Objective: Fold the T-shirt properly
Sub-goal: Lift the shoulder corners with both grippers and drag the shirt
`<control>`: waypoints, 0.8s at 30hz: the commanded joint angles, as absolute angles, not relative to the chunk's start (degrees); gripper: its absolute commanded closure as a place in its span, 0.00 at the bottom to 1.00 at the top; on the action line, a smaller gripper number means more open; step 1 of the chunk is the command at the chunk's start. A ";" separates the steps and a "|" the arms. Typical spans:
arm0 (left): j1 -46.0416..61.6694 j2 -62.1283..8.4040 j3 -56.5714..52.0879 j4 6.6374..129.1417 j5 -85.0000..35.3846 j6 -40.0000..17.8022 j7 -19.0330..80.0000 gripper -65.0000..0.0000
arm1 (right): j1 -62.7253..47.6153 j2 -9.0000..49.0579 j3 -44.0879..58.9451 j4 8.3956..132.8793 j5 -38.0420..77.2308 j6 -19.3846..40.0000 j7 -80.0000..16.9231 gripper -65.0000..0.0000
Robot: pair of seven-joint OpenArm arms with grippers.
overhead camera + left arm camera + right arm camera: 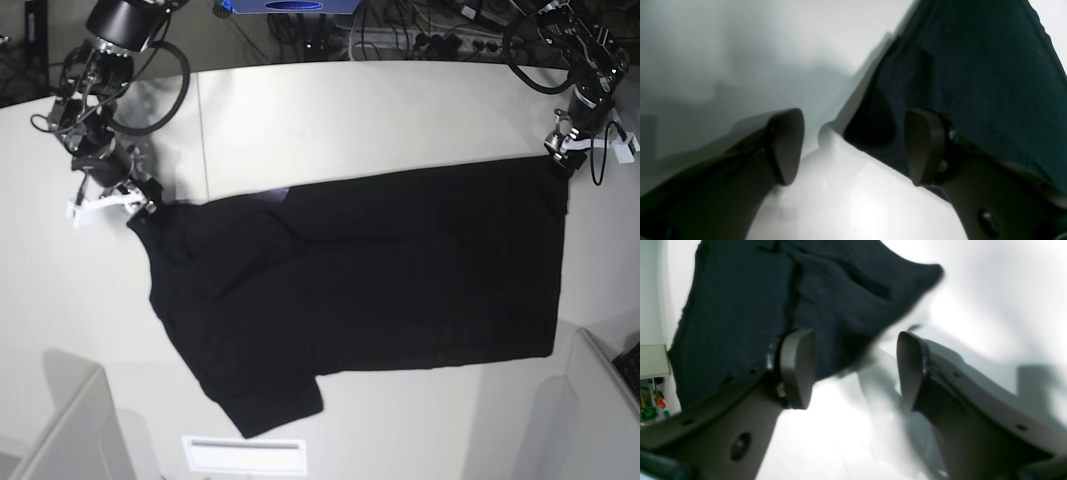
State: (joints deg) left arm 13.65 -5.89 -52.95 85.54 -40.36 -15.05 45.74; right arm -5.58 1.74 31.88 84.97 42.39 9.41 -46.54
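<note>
Fingers (pixel 796 368) of right gripper (pixel 855 370) spread wide, nothing held; left gripper (pixel 853 146) also gaping, empty, one pad over cloth. T-shirt (pixel 370 270) lying flat, plain side up, mid-table (pixel 300 120), grippers at opposite far corners. Best now: dip low, pinch hem edges cleanly, lift together. Plenty of bare white surface beyond; near sleeve close to table's front edge.

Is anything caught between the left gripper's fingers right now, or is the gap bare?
Bare. In the left wrist view the left gripper stands open over white table; the T-shirt edge lies just beyond the tips, not pinched.
</note>
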 commanded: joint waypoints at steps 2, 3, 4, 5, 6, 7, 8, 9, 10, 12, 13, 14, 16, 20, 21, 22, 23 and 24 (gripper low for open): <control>13.58 -6.64 -52.88 86.46 -40.66 -15.08 45.58 0.30 | -3.38 2.15 31.87 83.82 43.82 9.80 -46.02 0.38; 13.41 -6.64 -52.88 86.46 -40.66 -15.08 45.58 0.30 | -2.42 2.33 31.87 82.42 43.91 9.80 -46.02 0.38; 12.88 -6.55 -52.79 86.46 -40.66 -15.08 45.58 0.30 | -1.63 2.42 31.87 81.19 43.82 9.80 -46.02 0.38; 12.44 -6.46 -52.79 86.37 -40.66 -15.08 45.76 0.30 | -0.75 2.59 31.87 79.60 43.65 9.80 -46.02 0.38; 12.09 -6.46 -52.79 86.11 -40.66 -15.08 45.76 0.30 | -0.04 2.59 31.87 78.46 43.65 9.80 -46.02 0.38; 11.91 -6.46 -52.79 85.85 -40.57 -15.08 45.76 0.30 | 0.66 2.68 31.87 77.58 43.65 9.80 -45.93 0.38; 11.91 -6.46 -52.79 85.85 -40.57 -15.08 45.67 0.32 | 1.01 2.68 31.87 77.05 43.65 9.80 -45.58 0.38; 11.65 -6.46 -52.79 85.85 -40.57 -15.08 45.67 0.35 | 1.19 2.68 31.60 76.88 43.65 9.80 -44.70 0.38; 11.03 -6.46 -52.70 85.85 -40.48 -15.08 45.85 0.42 | 1.19 2.68 31.43 76.88 43.56 9.80 -43.56 0.39; 10.33 -6.46 -52.70 85.67 -40.40 -15.08 45.85 0.60 | 1.10 2.59 31.43 76.88 43.56 9.80 -41.98 0.39; 10.24 -6.55 -52.70 85.67 -40.40 -15.08 45.93 0.70 | 1.10 2.59 31.43 76.88 43.56 9.80 -41.63 0.39; 10.24 -6.55 -52.70 85.67 -40.40 -15.08 45.93 0.79 | 1.01 2.59 31.43 76.88 43.56 9.80 -41.45 0.39; 10.24 -6.64 -52.70 85.67 -40.40 -14.90 45.76 0.91 | 0.92 2.68 31.43 76.88 43.56 9.80 -41.36 0.39; 10.24 -6.64 -52.70 85.14 -40.40 -14.90 45.76 0.98 | 0.92 2.68 31.43 76.88 43.47 9.80 -41.27 0.39; 10.24 -6.73 -52.70 84.62 -40.40 -14.90 45.93 0.98 | 0.92 2.68 31.43 76.88 43.47 9.80 -41.27 0.39; 10.15 -6.73 -52.70 84.09 -40.40 -14.90 45.93 0.98 | 0.92 2.68 31.43 76.88 43.47 9.80 -41.19 0.39; 10.15 -6.73 -52.70 83.56 -40.40 -14.90 45.93 0.99 | 0.92 2.68 31.43 76.88 43.47 9.80 -41.19 0.39; 10.15 -6.73 -52.70 83.12 -40.40 -14.90 45.93 0.99 | 0.92 2.68 31.43 76.88 43.47 9.80 -41.19 0.39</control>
